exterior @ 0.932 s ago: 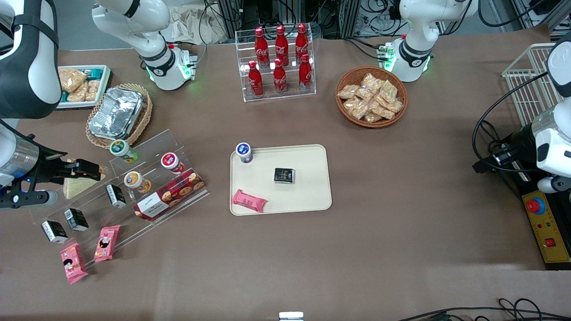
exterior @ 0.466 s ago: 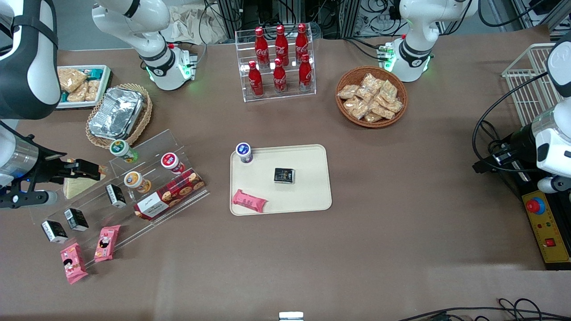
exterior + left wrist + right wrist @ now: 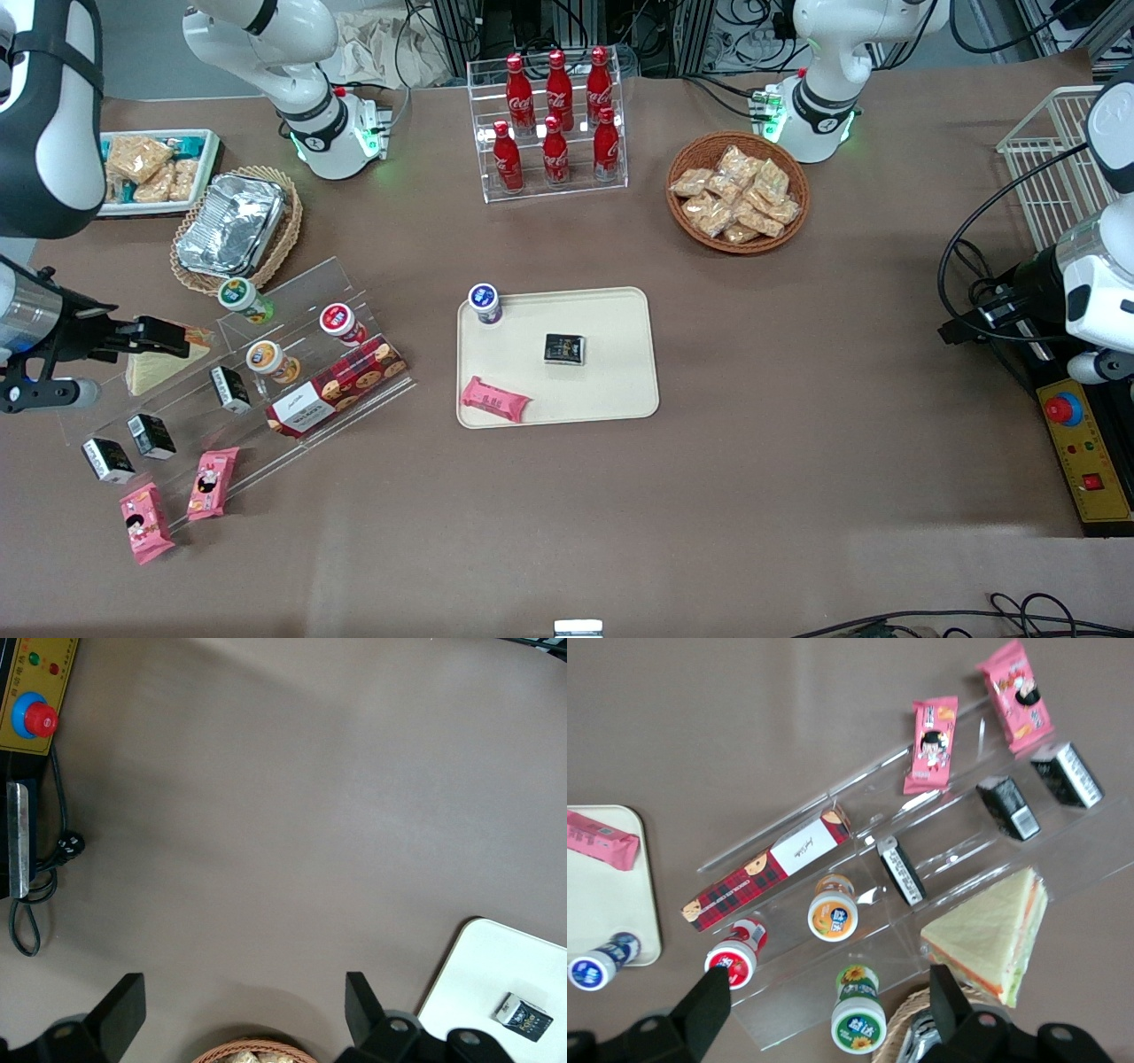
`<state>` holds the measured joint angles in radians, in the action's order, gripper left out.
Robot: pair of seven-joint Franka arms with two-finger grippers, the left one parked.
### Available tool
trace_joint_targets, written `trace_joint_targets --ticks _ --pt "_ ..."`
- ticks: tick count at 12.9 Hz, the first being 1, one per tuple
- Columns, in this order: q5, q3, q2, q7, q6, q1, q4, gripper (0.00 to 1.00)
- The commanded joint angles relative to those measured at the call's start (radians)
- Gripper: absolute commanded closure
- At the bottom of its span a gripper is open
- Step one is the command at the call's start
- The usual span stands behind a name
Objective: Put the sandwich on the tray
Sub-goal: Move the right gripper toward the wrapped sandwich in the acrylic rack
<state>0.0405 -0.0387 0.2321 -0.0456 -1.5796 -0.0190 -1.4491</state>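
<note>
Several neighbours: clear stepped rack [image 3: 239, 372] crowded with three small tubs [image 3: 833, 918], a red plaid box [image 3: 766, 870] and black packets [image 3: 902, 870]; pink packets [image 3: 934, 744] at its low edge.
Sandwich spot: sandwich [image 3: 995, 932] on the rack's top step, toward the working arm's end, beside a wicker basket with foil container [image 3: 232, 223].
Gripper pose: gripper [image 3: 824, 1010] hanging above the rack's upper steps, fingers [image 3: 709, 1005] spread wide, gripping nothing (sandwich just beside one finger).
Sandwich axis: lying flat, striped filling edge facing away from the tubs.
Tray: cream tray [image 3: 620, 354] well apart from the rack, carrying a tub, black packet and pink packet.
</note>
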Motion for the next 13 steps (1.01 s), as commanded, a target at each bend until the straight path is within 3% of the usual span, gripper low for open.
trace_joint_targets --ticks 1,4,8,13 --pt "0.082 0.000 -0.030 0.001 0.009 -0.064 -0.046 0.00" --pt "0.069 -0.012 -0.043 0.036 0.007 -0.081 -0.083 0.00" --pt "0.049 -0.104 -0.108 0.047 -0.016 -0.087 -0.192 0.00" --pt "0.032 -0.148 -0.151 0.341 -0.071 -0.107 -0.322 0.00"
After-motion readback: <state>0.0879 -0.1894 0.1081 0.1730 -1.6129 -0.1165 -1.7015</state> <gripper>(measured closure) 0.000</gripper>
